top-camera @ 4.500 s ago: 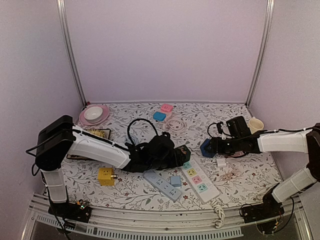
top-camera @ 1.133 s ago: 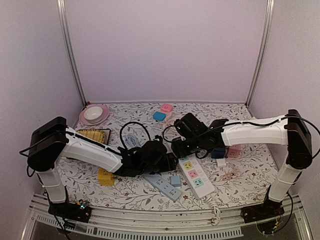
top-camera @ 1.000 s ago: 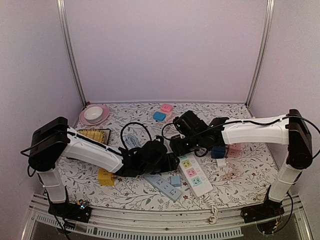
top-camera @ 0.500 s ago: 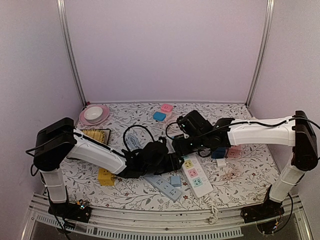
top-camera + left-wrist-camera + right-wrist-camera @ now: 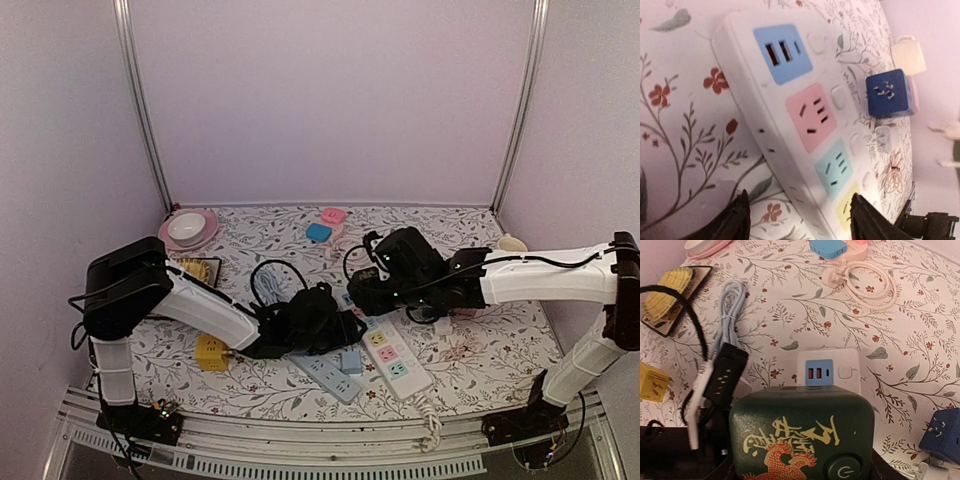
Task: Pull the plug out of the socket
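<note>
Extraction looks complete: your right gripper (image 5: 368,293) now pinches the green dragon-printed plug (image 5: 802,437), lower centre of frame, lifted off seconds ago. All power strip (image 5: 790,125) sockets show bare; your left gripper (image 5: 802,220) straddles it, fingers spread.

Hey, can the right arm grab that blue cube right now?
Probably not yet: the blue cube lies uncovered close by, but the right gripper is full, shut on the green plug.

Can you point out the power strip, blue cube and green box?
power strip (image 5: 810,117), left wrist view, on its pink socket
blue cube (image 5: 888,93), left wrist view, on its socket face
green box (image 5: 802,435), right wrist view, on its gold print
</note>
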Robot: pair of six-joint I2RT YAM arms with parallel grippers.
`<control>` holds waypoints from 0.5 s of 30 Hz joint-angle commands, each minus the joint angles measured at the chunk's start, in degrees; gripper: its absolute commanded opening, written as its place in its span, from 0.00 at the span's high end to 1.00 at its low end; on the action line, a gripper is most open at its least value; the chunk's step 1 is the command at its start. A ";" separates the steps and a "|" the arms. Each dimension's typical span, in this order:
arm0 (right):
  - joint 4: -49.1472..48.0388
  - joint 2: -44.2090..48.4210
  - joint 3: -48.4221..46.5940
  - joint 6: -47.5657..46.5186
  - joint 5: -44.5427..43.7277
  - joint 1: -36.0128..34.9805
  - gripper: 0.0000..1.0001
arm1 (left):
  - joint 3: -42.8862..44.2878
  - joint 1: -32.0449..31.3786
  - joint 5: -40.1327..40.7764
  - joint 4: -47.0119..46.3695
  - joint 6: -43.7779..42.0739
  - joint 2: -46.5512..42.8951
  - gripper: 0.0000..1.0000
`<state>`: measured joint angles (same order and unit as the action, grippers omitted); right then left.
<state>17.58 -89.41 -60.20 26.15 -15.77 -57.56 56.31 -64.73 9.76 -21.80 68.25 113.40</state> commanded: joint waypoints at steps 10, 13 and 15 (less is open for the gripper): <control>-3.36 5.30 0.11 -1.92 -3.17 -1.08 0.66 | -1.88 1.45 1.38 5.91 -1.98 1.40 0.30; -2.95 5.44 0.47 -1.17 -1.75 0.70 0.66 | -1.57 0.93 2.15 5.89 -4.04 -0.06 0.30; -2.99 5.97 0.89 -0.77 -0.05 2.79 0.66 | -1.00 0.39 3.01 6.38 -5.58 -2.66 0.30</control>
<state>14.87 -84.79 -59.90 24.62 -16.82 -57.82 55.86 -63.66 11.11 -21.39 66.35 113.75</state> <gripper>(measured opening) 0.595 0.698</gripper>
